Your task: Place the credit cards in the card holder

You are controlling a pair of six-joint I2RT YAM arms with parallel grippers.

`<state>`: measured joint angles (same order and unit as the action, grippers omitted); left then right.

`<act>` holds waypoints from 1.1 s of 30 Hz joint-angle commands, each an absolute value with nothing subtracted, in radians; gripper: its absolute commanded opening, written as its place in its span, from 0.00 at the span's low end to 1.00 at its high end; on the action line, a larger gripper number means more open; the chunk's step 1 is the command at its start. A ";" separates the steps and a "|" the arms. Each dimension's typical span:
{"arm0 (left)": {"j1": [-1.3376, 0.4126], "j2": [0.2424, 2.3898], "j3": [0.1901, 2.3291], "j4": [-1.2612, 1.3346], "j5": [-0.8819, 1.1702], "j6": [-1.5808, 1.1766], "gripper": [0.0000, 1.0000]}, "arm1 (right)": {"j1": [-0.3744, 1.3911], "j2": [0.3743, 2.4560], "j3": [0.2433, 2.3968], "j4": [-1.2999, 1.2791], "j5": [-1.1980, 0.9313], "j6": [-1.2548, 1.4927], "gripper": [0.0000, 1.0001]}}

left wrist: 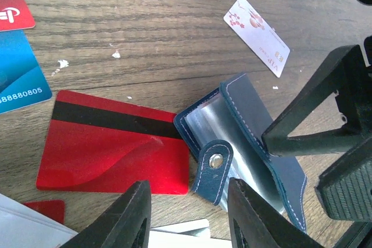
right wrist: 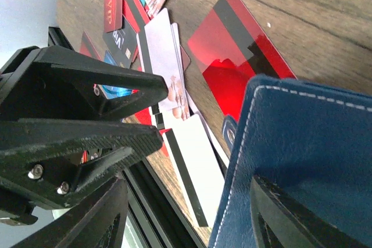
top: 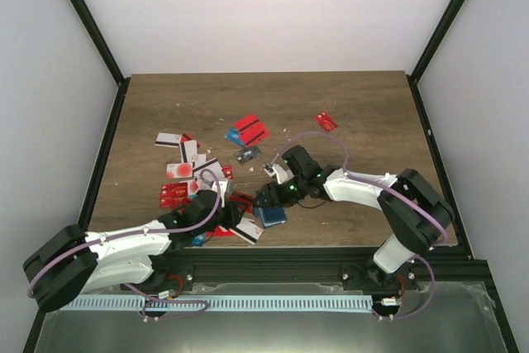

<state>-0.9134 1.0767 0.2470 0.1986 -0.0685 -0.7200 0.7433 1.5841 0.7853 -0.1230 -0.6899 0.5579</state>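
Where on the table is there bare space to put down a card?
Free: the table strip along the back wall, and right of the lone red card. Crowded: the near middle, around the card holder and credit cards.

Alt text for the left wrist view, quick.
An open navy-blue folding card holder with clear sleeves lies on the wooden table, the right gripper over its right side. A red black-striped card touches its left edge; the open left gripper flanks its tab.
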 commanded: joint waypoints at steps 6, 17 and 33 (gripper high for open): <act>-0.823 1.116 0.225 0.302 0.077 -0.645 0.44 | 0.749 1.670 0.830 -0.105 -0.660 0.530 0.59; -0.724 1.249 0.207 0.517 0.306 -0.577 0.45 | 0.749 1.740 0.799 -0.104 -0.622 0.519 0.58; -0.724 1.558 0.276 0.660 0.359 -0.590 0.29 | 0.747 1.684 0.750 -0.083 -0.624 0.540 0.58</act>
<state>-0.7269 1.5265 0.2672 0.6426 0.3492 -0.5972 0.7433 1.6844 0.7818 -0.0441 -0.6689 0.5365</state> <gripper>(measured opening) 0.323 0.576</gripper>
